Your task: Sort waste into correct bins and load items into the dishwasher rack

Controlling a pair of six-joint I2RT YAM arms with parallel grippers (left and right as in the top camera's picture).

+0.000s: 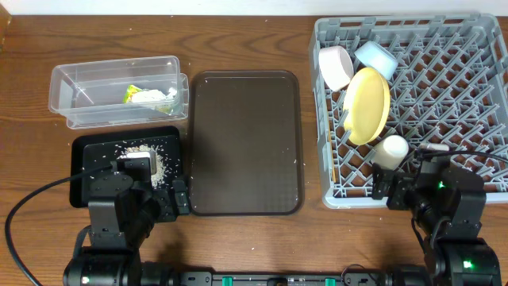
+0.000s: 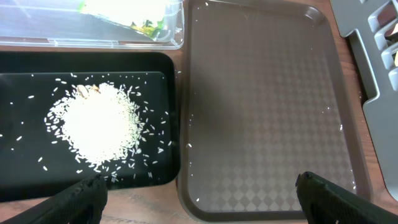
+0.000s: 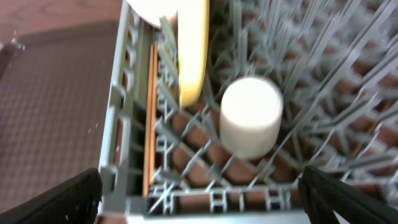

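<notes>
The clear tub (image 1: pixel 119 91) holds the green-and-orange wrapper (image 2: pixel 146 18) and white tissue (image 1: pixel 151 97). White rice scraps (image 2: pixel 99 124) lie piled in the black tray (image 2: pixel 25 81). In the grey dishwasher rack (image 1: pixel 444 95) stand the white bowl (image 1: pixel 336 67), light blue bowl (image 1: pixel 375 57), yellow plate (image 1: pixel 367 105) and white cup (image 3: pixel 250 117). The chopsticks (image 3: pixel 149 118) lie along its left wall. My left gripper (image 2: pixel 202 202) hangs open over the gap between the black tray and the brown tray, holding nothing. Over the rack's near edge, my right gripper (image 3: pixel 202 199) is open and empty.
The brown serving tray (image 1: pixel 244 143) lies between the bins and the rack, with a few stray rice grains on it. A black cable (image 1: pixel 40 199) loops over the table at the front left. Bare wooden table shows along the back edge.
</notes>
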